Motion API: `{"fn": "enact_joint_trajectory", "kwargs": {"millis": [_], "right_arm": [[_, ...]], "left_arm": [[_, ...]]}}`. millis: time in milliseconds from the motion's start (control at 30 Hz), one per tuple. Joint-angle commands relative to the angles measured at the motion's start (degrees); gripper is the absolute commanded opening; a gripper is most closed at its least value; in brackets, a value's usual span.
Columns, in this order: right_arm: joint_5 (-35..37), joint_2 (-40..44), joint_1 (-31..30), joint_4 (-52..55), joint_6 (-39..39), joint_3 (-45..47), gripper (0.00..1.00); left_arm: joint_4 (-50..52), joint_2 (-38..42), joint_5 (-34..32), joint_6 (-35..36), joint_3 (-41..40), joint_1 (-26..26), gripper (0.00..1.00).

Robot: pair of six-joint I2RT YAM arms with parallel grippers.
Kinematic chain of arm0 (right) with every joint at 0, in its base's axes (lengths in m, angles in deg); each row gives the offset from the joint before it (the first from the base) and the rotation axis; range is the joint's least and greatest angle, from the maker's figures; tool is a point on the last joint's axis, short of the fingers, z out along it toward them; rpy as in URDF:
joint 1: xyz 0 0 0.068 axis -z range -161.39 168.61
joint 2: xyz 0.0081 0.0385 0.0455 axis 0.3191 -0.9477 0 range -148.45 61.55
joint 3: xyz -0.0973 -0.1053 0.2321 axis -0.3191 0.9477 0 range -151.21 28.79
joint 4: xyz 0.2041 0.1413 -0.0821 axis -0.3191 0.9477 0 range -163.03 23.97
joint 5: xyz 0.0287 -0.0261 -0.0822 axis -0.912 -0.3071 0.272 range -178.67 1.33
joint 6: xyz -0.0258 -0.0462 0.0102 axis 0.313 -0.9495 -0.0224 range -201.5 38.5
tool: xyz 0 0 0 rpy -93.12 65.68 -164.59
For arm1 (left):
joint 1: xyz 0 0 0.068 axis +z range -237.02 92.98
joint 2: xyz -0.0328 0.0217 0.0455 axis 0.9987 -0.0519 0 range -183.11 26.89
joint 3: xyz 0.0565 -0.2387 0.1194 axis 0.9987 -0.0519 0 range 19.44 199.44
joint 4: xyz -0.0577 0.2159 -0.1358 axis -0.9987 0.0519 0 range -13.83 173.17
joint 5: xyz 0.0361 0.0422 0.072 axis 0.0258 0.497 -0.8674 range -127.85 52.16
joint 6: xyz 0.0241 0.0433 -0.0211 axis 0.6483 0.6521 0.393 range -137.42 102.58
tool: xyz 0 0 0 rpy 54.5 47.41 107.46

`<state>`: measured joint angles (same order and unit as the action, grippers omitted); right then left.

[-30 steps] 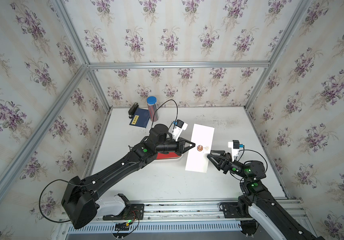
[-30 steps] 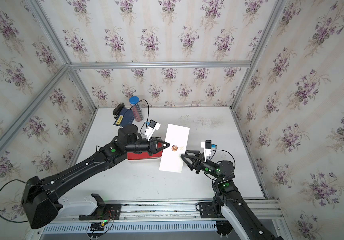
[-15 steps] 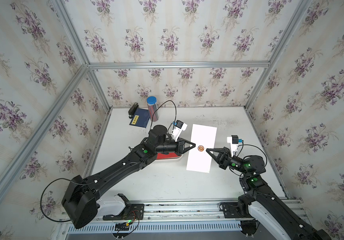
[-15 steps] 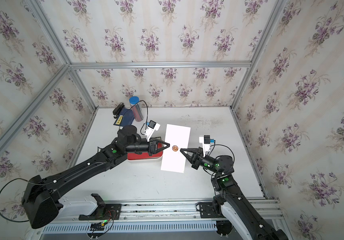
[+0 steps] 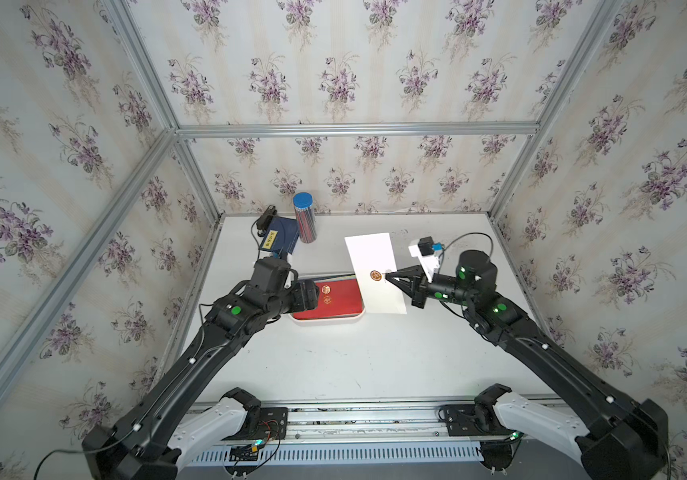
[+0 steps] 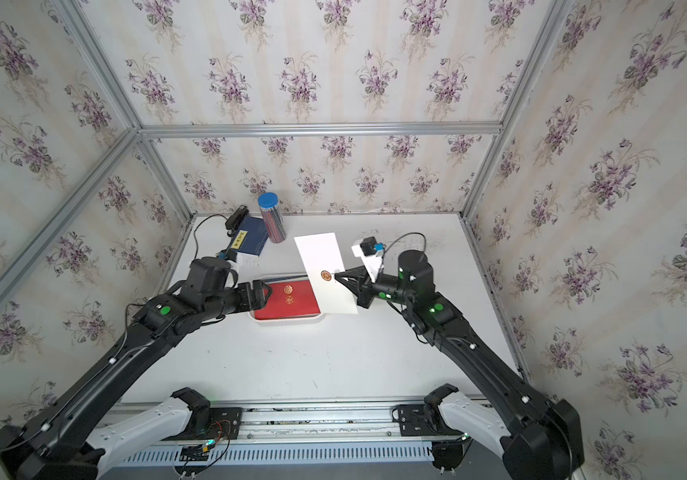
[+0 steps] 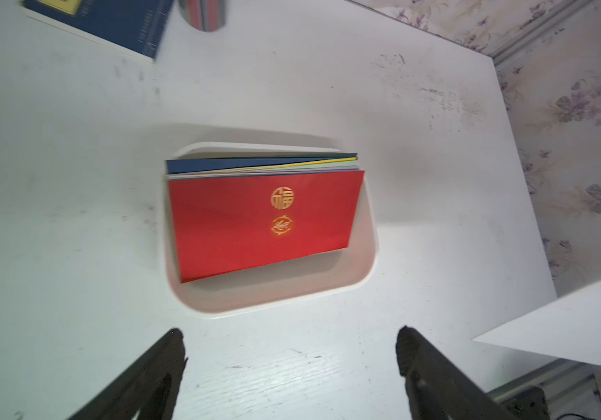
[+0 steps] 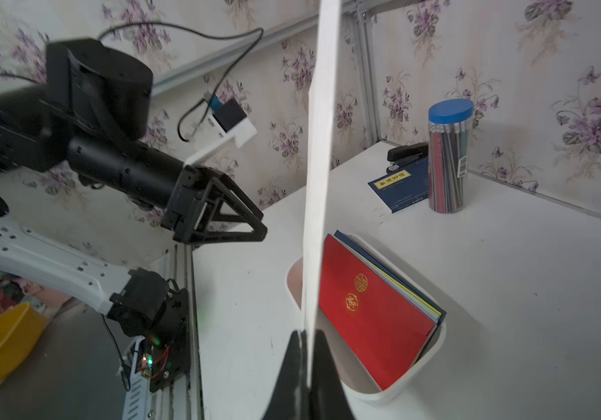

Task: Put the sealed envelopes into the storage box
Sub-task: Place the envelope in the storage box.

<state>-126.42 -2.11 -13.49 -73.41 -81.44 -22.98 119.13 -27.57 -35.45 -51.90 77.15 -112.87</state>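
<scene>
White envelope (image 5: 369, 257) not yet in the storage box (image 7: 366, 254)
Right gripper (image 5: 386, 274) pinches it; left gripper (image 7: 290, 331) spread; coloured envelopes (image 7: 255, 232) already stacked inside.

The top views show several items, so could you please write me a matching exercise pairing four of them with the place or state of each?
Things:
1. white envelope
2. red envelope
3. navy booklet
4. pencil tube

Places or states:
A. standing upright, blue lid on top
B. pinched in the right tool, raised on edge
C. lying flat, yellow label facing up
D. on top of the stack in the storage box

Pairs: 1-B, 2-D, 3-C, 4-A
</scene>
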Motion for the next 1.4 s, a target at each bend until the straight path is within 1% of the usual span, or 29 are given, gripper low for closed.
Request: {"fn": "enact_joint_trajectory", "kwargs": {"millis": [0, 133, 267, 300, 333, 433, 533, 733, 900, 1100, 1367], "right_arm": [[6.9, -7.7, -3.6, 15.9, -20.7, -9.1, 0.0], [8.9, -18.6, -6.8, 25.2, -32.7, -22.5, 0.0], [12.9, -28.9, -9.6, 36.5, -43.1, -35.3, 0.0], [13.6, -31.6, -10.2, 39.7, -45.4, -38.5, 0.0], [14.3, -33.9, -10.7, 42.2, -46.9, -41.5, 0.0], [15.4, -39.6, -11.8, 46.8, -49.7, -48.1, 0.0], [17.2, -44.1, -13.0, 48.9, -51.4, -52.6, 0.0], [18.9, -52.0, -14.9, 52.5, -52.9, -59.9, 0.0], [19.5, -55.0, -15.8, 52.7, -53.7, -62.9, 0.0], [21.0, -56.2, -16.2, 52.9, -55.2, -63.1, 0.0], [22.7, -58.0, -17.8, 53.6, -55.1, -62.2, 0.0]], "left_arm": [[7.7, 6.1, -7.8, 3.7, -0.7, 1.2, 0.96], [11.1, 13.6, -13.6, 7.9, -1.1, 1.2, 0.98], [13.1, 19.0, -20.2, 10.5, -3.3, 1.2, 0.99], [13.3, 20.4, -21.6, 10.2, -4.0, 1.2, 1.0], [12.7, 21.6, -22.0, 9.9, -4.7, 1.2, 1.0], [8.8, 24.6, -19.5, 11.4, -6.9, 1.2, 1.0], [8.7, 25.7, -20.4, 11.0, -7.3, 1.1, 1.0], [9.2, 25.9, -19.8, 10.9, -6.9, 1.1, 1.0], [9.2, 25.3, -19.5, 11.0, -6.9, 1.1, 1.0], [9.0, 25.0, -19.3, 11.1, -7.0, 1.1, 1.0], [9.1, 24.8, -19.1, 11.0, -6.9, 1.1, 1.0]]}}
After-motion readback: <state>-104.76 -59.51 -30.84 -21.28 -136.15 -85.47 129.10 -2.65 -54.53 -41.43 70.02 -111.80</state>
